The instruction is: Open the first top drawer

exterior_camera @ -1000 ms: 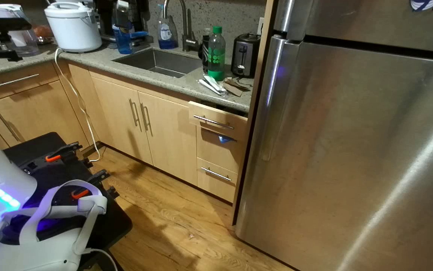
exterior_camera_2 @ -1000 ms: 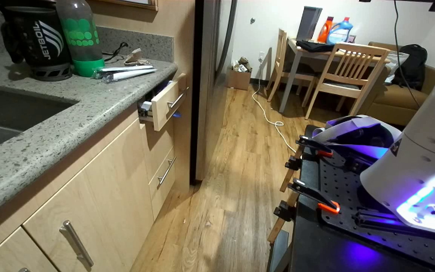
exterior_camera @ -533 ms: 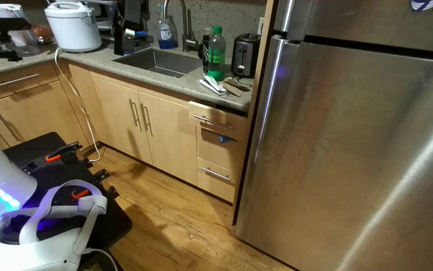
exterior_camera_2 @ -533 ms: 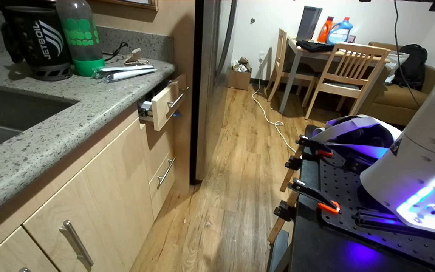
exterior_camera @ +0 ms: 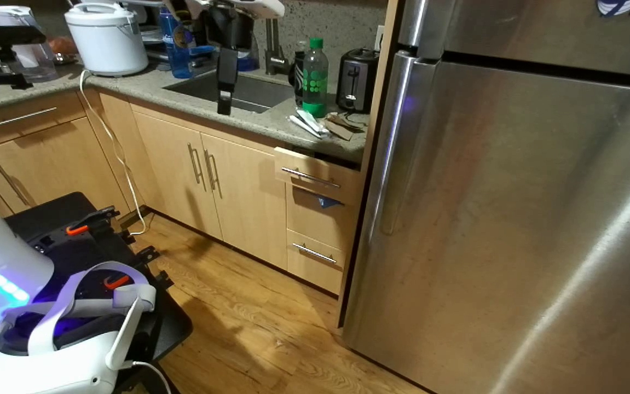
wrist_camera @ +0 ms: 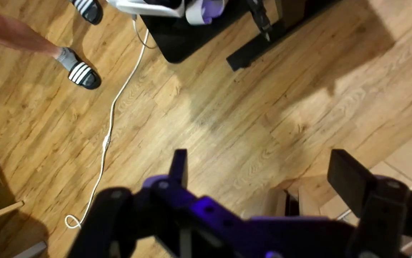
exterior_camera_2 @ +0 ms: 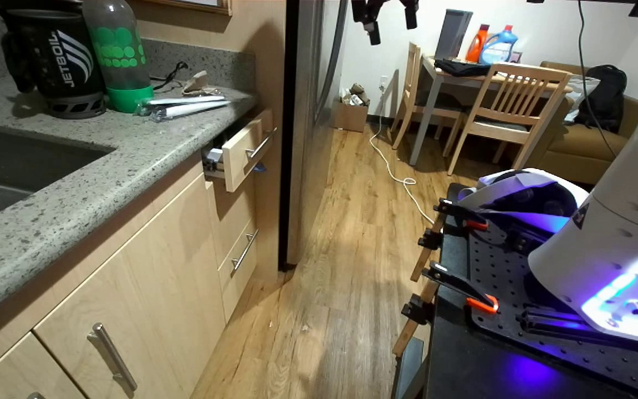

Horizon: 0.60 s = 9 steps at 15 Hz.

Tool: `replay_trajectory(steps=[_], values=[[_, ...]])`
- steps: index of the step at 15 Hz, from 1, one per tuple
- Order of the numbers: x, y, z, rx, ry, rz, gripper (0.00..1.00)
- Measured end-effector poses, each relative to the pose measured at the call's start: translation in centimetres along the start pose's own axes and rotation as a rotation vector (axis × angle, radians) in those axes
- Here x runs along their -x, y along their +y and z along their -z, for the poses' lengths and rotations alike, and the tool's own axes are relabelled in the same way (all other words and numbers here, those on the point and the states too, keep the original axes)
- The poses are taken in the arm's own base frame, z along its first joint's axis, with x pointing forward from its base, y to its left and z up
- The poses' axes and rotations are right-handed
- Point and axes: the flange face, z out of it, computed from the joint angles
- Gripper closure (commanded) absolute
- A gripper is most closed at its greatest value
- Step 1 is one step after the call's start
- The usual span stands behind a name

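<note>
The first top drawer has a light maple front with a horizontal silver handle. It stands partly pulled out under the counter; it also shows in an exterior view, where part of the pale inner box and some contents show. My gripper is high up, out in front of the drawer and apart from it. In the wrist view my gripper has its fingers wide apart with nothing between them. In an exterior view its dark fingers overlap and point down, appearing in front of the sink.
The steel fridge stands directly beside the drawers. The counter above holds a green bottle, a toaster and white wrapped items. A blue scrap sticks out below the drawer. In the wrist view a person's foot and a white cable show.
My gripper has come into one exterior view from the top, and moved right and lower in the view of the fridge front. The drawer has not moved and stays partly out.
</note>
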Motion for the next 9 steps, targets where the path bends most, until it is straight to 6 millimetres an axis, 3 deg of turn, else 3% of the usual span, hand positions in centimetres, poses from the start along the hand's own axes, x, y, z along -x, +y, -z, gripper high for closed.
replay_trajectory(steps=[5,9], values=[[-4.1,-0.2,-0.8,-0.055,0.211,-0.197,0.0],[-5.2,-0.3,-1.4,-0.032,0.325,-0.305,0.0]])
